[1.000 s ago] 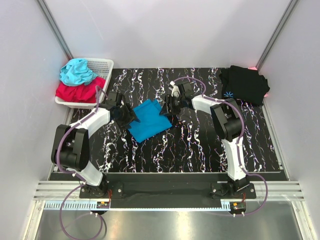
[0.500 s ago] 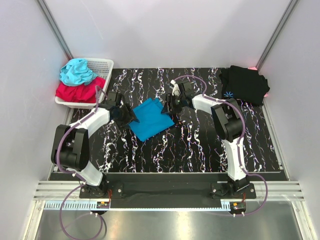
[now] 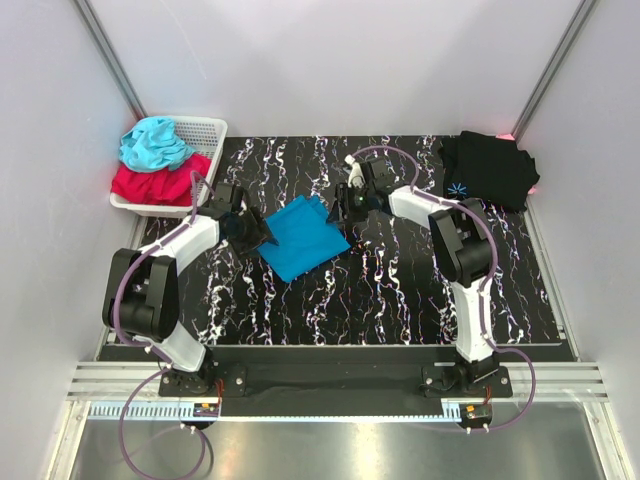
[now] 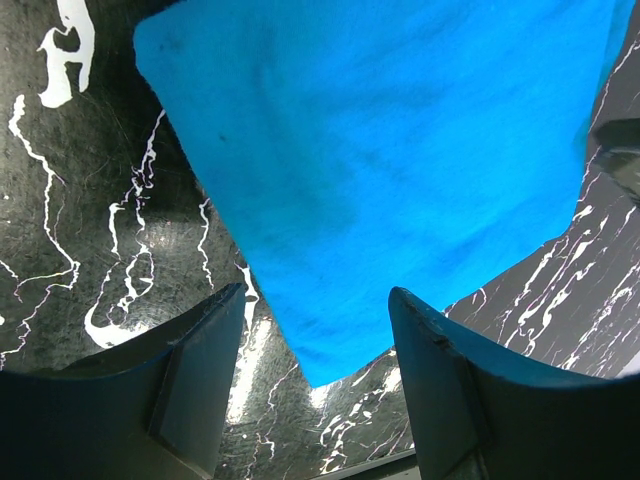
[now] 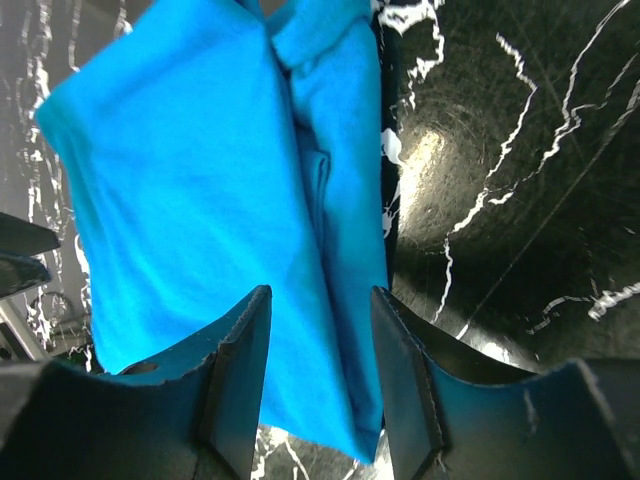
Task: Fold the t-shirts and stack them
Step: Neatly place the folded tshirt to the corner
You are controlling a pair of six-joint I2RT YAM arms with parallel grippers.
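On the black marbled table (image 3: 400,290), a blue t-shirt (image 3: 302,236) lies folded into a rough rectangle. It is turned at an angle, a little left of the middle, directly between the two grippers. The left gripper (image 3: 262,232) sits low at the shirt's left edge. In the left wrist view its fingers stand apart, with one corner of the cloth pointing into the gap between them and nothing clamped. The right gripper (image 3: 340,212) is at the shirt's far right corner, and its jaws are likewise spread. In the right wrist view the fingers straddle the shirt's right border, where a folded ridge runs lengthwise. The cloth lies flat on the table beneath them, not pinched or lifted. Whether either gripper's fingertips touch the fabric cannot be told.

Well apart from the blue one, a black t-shirt (image 3: 487,170) rests folded at the far right corner of the table, a small pale-blue starburst print (image 3: 458,189) showing near its left edge. At the far left corner stands a white basket (image 3: 205,130), holding a crumpled turquoise garment (image 3: 153,142) on top of a red garment (image 3: 150,184).
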